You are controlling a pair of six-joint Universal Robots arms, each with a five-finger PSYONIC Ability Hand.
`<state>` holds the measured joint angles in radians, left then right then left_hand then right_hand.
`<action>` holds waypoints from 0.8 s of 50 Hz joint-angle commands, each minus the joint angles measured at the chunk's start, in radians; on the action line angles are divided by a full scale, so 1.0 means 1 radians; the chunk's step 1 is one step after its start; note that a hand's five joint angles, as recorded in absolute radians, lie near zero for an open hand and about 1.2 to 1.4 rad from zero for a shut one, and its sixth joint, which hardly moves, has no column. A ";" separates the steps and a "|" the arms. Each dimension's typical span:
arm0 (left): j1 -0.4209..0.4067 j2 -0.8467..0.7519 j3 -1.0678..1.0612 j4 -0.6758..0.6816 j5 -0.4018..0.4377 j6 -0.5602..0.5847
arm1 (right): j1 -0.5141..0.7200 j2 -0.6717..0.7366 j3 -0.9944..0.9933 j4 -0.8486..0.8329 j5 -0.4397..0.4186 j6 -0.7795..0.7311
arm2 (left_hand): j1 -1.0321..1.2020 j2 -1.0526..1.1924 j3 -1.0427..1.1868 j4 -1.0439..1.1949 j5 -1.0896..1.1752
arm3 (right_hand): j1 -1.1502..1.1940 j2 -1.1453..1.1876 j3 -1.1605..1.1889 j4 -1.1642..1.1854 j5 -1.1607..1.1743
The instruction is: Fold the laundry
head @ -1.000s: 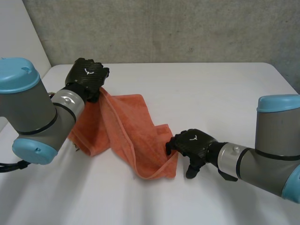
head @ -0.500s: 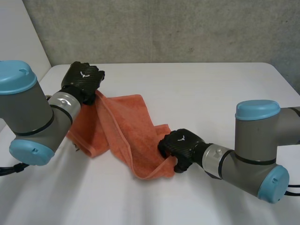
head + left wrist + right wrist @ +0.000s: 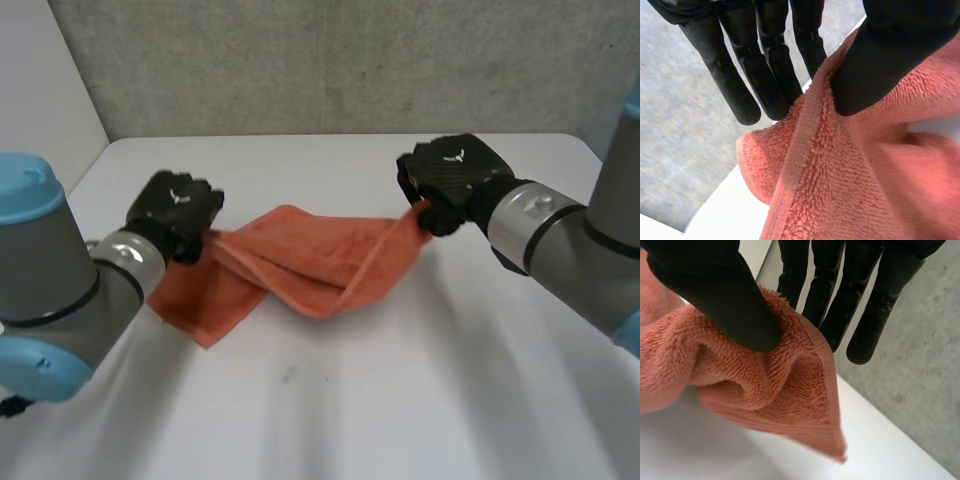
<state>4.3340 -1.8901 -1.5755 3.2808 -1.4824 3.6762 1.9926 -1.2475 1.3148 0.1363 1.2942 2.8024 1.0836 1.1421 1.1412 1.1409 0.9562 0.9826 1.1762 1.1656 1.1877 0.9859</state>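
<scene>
An orange terry towel (image 3: 300, 262) hangs stretched between my two hands above the white table (image 3: 400, 400), its lower part resting on the table at the left. My left hand (image 3: 175, 212) pinches one hemmed corner of the towel (image 3: 805, 165) between thumb and fingers (image 3: 770, 75). At the towel's right end my right hand (image 3: 450, 180) is raised and pinches the opposite corner (image 3: 765, 385), its thumb pressed onto the cloth and the fingers (image 3: 860, 305) behind it.
A grey concrete wall (image 3: 350, 60) stands behind the table's far edge. A white panel (image 3: 40, 90) rises at the left side. Bare tabletop lies in front of the towel and to its right.
My right hand shut on the towel's near right corner and carried it up and back to the right. The towel went from slumped to stretched. My left hand dropped slightly, still gripping.
</scene>
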 commanded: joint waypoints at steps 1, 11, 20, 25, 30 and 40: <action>-0.002 0.000 -0.072 -0.036 0.001 -0.002 | 0.006 0.031 -0.011 0.311 0.046 -0.274 | 0.210 0.152 0.153 0.153 0.163 | 0.414 0.220 0.231 0.209 0.236; 0.004 -0.124 0.076 -0.049 0.005 0.005 | 0.018 0.301 -0.250 0.327 0.174 -0.354 | 0.219 0.161 0.162 0.162 0.172 | 0.414 0.220 0.231 0.209 0.236; 0.004 -0.202 0.565 0.070 0.002 -0.012 | 0.015 0.336 -0.568 -0.123 0.177 -0.049 | 0.216 0.158 0.159 0.159 0.169 | 0.414 0.220 0.231 0.209 0.236; 0.004 -0.138 0.604 0.311 -0.001 -0.042 | 0.008 0.101 -0.433 -0.472 0.175 0.129 | 0.216 0.158 0.159 0.159 0.169 | 0.414 0.220 0.231 0.209 0.236; 0.006 -0.081 0.497 0.356 0.001 -0.065 | 0.009 0.030 -0.292 -0.462 0.151 0.124 | 0.216 0.158 0.159 0.159 0.169 | 0.414 0.220 0.231 0.209 0.236; 0.042 -0.133 0.249 0.298 0.025 -0.094 | 0.015 0.043 -0.063 -0.187 0.064 -0.004 | 0.210 0.152 0.153 0.153 0.163 | 0.414 0.220 0.231 0.209 0.236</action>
<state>4.3487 -1.9806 -1.1758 3.6250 -1.4790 3.5939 2.0055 -1.2401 1.1439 -0.2493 1.4070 2.8949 1.0836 1.1381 1.1369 1.1373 0.9564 0.9826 1.1762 1.1814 1.1921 0.9904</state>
